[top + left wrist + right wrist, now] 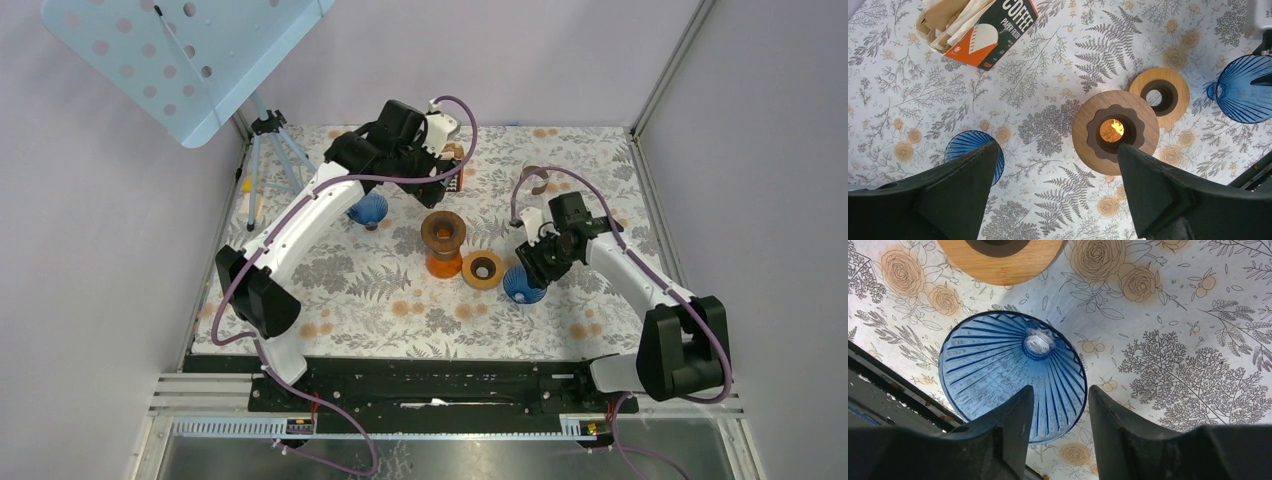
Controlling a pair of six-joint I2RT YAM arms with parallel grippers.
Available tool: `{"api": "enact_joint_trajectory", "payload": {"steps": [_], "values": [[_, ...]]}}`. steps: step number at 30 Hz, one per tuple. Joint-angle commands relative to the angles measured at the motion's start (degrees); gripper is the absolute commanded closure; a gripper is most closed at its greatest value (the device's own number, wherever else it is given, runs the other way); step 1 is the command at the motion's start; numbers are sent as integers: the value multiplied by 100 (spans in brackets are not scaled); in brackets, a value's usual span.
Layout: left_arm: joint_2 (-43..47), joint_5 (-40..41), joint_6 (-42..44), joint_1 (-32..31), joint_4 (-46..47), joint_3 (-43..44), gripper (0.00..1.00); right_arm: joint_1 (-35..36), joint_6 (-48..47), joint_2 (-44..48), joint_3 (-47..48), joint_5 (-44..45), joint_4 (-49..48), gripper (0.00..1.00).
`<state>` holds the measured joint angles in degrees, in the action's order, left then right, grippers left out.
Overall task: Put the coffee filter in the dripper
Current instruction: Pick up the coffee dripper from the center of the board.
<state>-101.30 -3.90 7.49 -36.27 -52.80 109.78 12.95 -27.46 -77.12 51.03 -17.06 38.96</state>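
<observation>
Nearest the arms' bases, right of the wooden stand [443, 240] and closer than it, a blue ribbed dripper [998, 360] stands mouth-up on the flowered cloth [380, 310]. The right gripper [1060, 390] is over its far right rim. The jaws are at a middling gap, one finger above the inside of the cone and the other just outside the rim. Whether either finger touches the dripper cannot be told. No filter shows in this dripper; its ribs run bare down to the hole at the bottom.

Between that dripper and the stand, just beside the stand's orange base, lies a flat wooden ring [482, 270]. The stand itself is upright, its round wooden top showing a dark scalloped opening.

Left of the stand and a little beyond it sits a second blue dripper [368, 208], also without a filter.

Beyond the stand the left gripper [1058, 150] hangs above the cloth with its jaws spread wide and nothing between them. The coffee filter box [998, 30] stands upright on the far side of the stand, apart from those jaws. Brown paper filters [955, 22] fan out of its open end, so the filters are with the left gripper and well apart from the right one.

Far left of the stand are a small tripod [272, 150] and, above it, a perforated blue panel [180, 50].
</observation>
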Motion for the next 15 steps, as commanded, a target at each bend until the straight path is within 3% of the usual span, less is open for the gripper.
{"api": "enact_joint_trajectory", "payload": {"steps": [1,10,15], "values": [[197,82,46,32,235,-11,1,-56,77,-172,274,-20,57,52],[348,155,120,54,313,-165,1,-75,126,-459,355,-64,18,66],[400,218,168,83,313,-210,1,-91,153,-474,506,-183,146,81]]}}
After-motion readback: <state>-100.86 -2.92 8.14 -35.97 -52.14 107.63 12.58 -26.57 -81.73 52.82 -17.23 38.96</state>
